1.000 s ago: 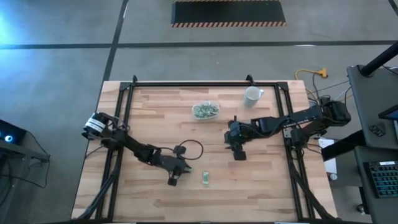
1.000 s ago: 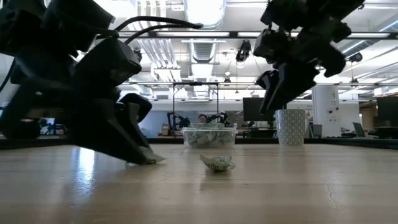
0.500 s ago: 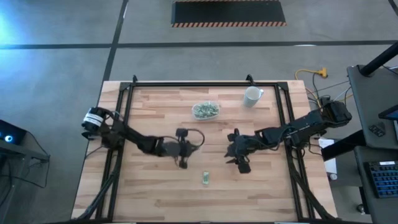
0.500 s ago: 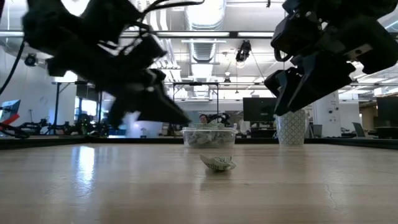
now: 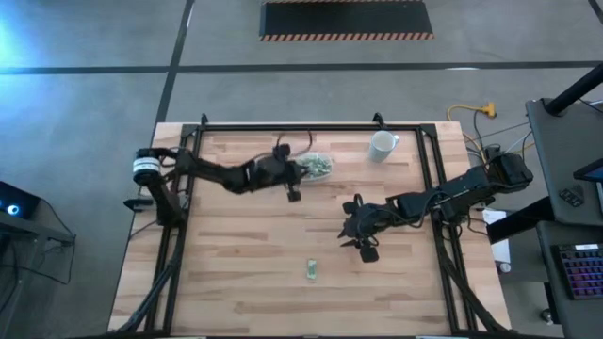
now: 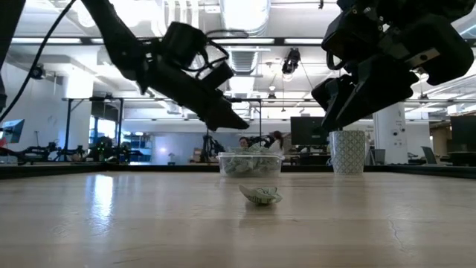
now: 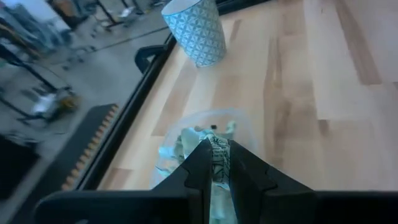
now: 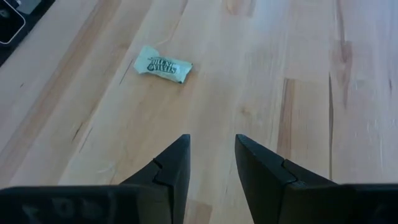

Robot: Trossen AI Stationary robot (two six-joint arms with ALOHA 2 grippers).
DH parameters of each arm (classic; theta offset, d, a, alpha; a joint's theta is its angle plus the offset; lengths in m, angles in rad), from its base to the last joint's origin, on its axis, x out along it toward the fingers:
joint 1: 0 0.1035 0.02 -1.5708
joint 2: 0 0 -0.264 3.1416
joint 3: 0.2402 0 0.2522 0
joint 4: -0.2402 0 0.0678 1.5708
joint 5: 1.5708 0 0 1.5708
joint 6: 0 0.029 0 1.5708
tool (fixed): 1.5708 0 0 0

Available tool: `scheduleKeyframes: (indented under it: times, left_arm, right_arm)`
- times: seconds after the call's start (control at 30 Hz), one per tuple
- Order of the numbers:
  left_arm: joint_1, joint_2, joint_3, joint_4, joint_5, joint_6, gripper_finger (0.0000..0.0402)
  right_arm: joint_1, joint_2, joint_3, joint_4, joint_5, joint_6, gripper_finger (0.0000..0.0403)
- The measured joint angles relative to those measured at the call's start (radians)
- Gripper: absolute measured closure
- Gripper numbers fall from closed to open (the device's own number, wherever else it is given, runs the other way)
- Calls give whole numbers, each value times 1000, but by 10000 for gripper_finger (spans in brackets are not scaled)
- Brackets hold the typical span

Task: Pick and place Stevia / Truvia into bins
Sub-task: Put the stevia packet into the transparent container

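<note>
1. Packet clamped between the fingers of the left claw: the left wrist view shows the two dark tips pressed together on a green-and-white sweetener sachet, with no gap beyond the paper itself.
2. Since a second ago that claw has risen from the near-left part of the table, where it was down at the wood, and swung across to the far middle. It now hangs just at the near edge of the clear tub, which already holds a heap of packets.
3. That means one more sachet is on its way in; judging by the position, only the release over the tub is left for this one.
4. The right claw has its fingers parted and carries nothing. It has drifted from mid-table toward the near side and now hovers above bare wood, tilted down.
5. One loose packet lies flat on the table ahead of the right claw, apart from it and untouched; it looks to be the next target.
6. Farther out, a white patterned cup stands beyond the tub toward the right, not involved.
</note>
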Motion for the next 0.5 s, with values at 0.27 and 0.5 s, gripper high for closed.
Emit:
scheduleKeyframes:
  times: [0.27, 0.5]
  left_arm:
    - [109, 0, 46, -89, 181, -47, 350]
    - [109, 0, 45, -95, 187, -50, 263]
  right_arm:
    - [0, 0, 0, 0, 6, -25, 287]
    - [0, 0, 0, 1, 8, -44, 297]
